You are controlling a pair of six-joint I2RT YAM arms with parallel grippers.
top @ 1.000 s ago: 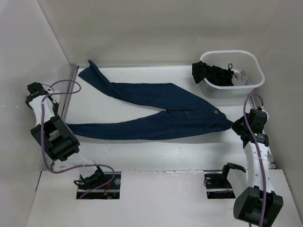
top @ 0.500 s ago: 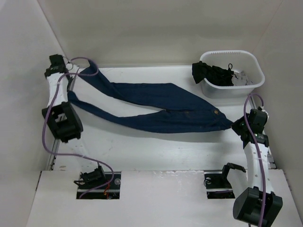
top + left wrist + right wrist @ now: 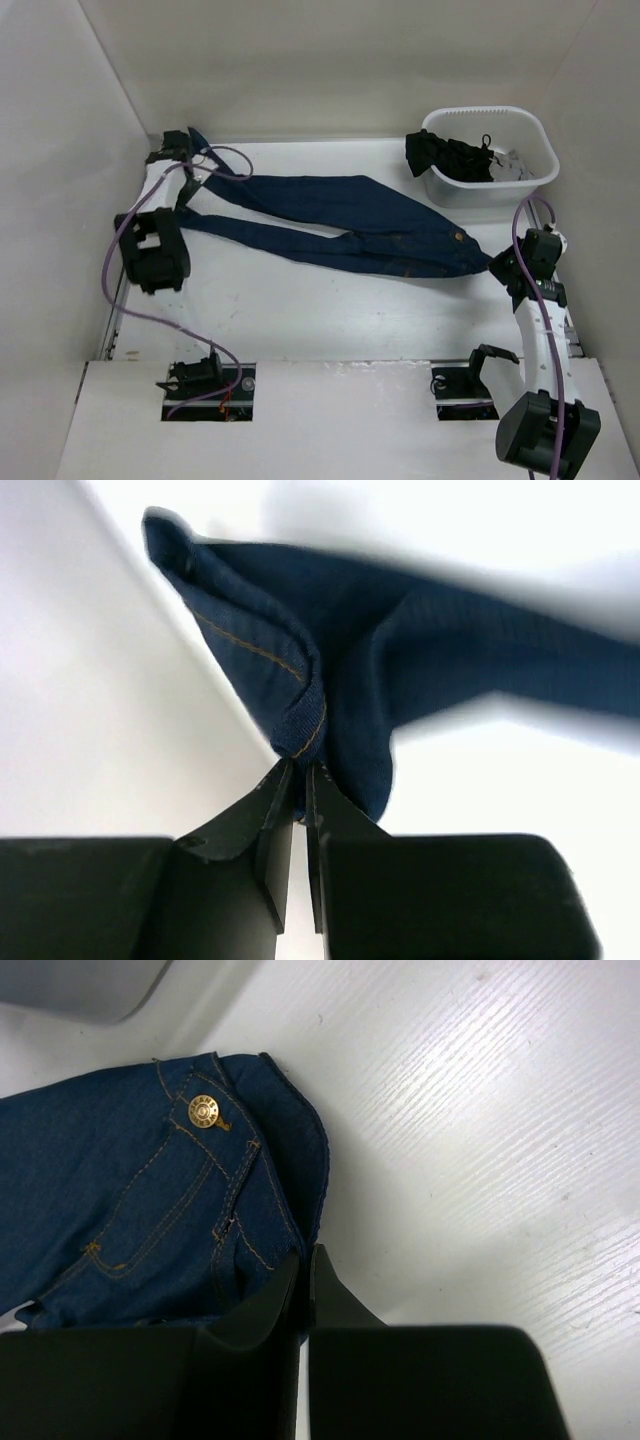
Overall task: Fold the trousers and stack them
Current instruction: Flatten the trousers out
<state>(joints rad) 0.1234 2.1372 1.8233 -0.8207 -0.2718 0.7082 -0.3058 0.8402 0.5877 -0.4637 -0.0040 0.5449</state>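
Dark navy denim fills the space right at the tips of our left gripper [image 3: 300, 770]. Its fingers [image 3: 250, 830] are closed to a thin slit and pinch a folded leg hem of the trousers [image 3: 450, 670]. Orange-brown stitching [image 3: 250, 645] runs along the hem just above the tips. From there the cloth lifts up and away to the right of the fingers, and it blurs further off.

At our right gripper [image 3: 303, 1255] the fingers [image 3: 250, 1310] are pressed nearly together on the edge of the waistband. The denim spreads out to the left of them. A brass button [image 3: 204, 1111] sits a little ahead and left of the tips, with a stitched pocket seam below it. To the right of these fingers there is only the white table [image 3: 480, 1110].

From above, the trousers [image 3: 350, 215] stretch between the two grippers. The waist is at the right gripper [image 3: 495, 262]. The two legs run close together away from it, towards the left gripper [image 3: 185, 160] by the far left corner of the table [image 3: 330, 310]. One leg end pokes out just beyond the left fingers, against the back wall.

Beyond the right fingers, further back, stands a white plastic tub [image 3: 490, 112]. It is apart from the trousers and holds black garments [image 3: 450, 155], one of which hangs over its left rim.
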